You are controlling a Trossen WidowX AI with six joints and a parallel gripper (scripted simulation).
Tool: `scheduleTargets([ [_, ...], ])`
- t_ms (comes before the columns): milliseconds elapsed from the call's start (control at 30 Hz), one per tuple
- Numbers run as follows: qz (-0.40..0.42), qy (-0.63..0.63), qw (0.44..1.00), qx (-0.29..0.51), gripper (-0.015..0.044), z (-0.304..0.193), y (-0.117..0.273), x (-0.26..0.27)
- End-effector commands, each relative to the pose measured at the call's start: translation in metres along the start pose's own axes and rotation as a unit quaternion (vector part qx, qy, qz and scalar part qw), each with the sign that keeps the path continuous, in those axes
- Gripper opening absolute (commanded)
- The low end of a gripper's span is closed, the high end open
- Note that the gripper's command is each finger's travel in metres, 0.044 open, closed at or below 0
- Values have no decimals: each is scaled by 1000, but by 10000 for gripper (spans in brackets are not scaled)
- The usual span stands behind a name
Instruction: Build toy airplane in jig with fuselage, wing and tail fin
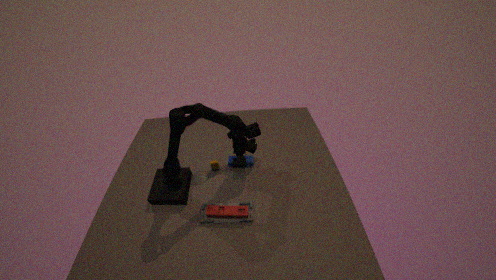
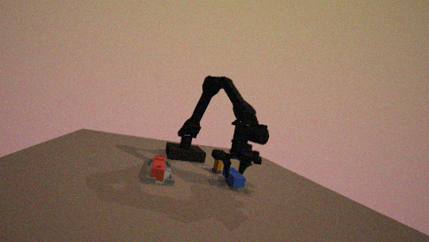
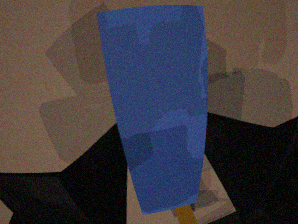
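The blue wing (image 1: 249,161) (image 2: 237,179) (image 3: 155,65) lies at table level, away from the jig. My gripper (image 1: 241,160) (image 2: 234,171) (image 3: 157,122) points down over the wing and is shut on it, one finger against each long side. Its tab is not visible. The red fuselage (image 1: 227,212) (image 2: 158,169) sits in the grey cradle (image 1: 203,215) (image 2: 166,182) and looks level, with dark sockets on top. The small yellow tail fin (image 1: 214,165) (image 2: 218,166) (image 3: 186,215) stands on the table between the wing and the arm's base.
The arm's dark base (image 1: 170,187) (image 2: 186,153) stands on the table (image 1: 310,225) (image 2: 298,207) behind the cradle in the exterior view. The tail fin is close to the gripper on the base side. Shadows of the arm cross the table.
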State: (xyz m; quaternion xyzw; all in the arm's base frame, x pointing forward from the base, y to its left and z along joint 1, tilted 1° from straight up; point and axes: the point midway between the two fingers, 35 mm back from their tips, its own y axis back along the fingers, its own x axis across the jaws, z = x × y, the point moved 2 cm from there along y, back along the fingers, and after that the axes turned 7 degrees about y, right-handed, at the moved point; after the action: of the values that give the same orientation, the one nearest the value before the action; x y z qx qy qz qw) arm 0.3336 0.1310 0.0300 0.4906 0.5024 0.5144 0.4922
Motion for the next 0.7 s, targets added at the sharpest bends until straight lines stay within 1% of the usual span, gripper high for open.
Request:
scheduleTargets([
  [0,1,-2,1000,1,170,0,-1,0],
  [67,1,-2,1000,1,157,0,-1,0],
  [267,-1,2,1000,2,0,0,4,1],
  [667,-3,5,1000,2,0,4,35,2],
])
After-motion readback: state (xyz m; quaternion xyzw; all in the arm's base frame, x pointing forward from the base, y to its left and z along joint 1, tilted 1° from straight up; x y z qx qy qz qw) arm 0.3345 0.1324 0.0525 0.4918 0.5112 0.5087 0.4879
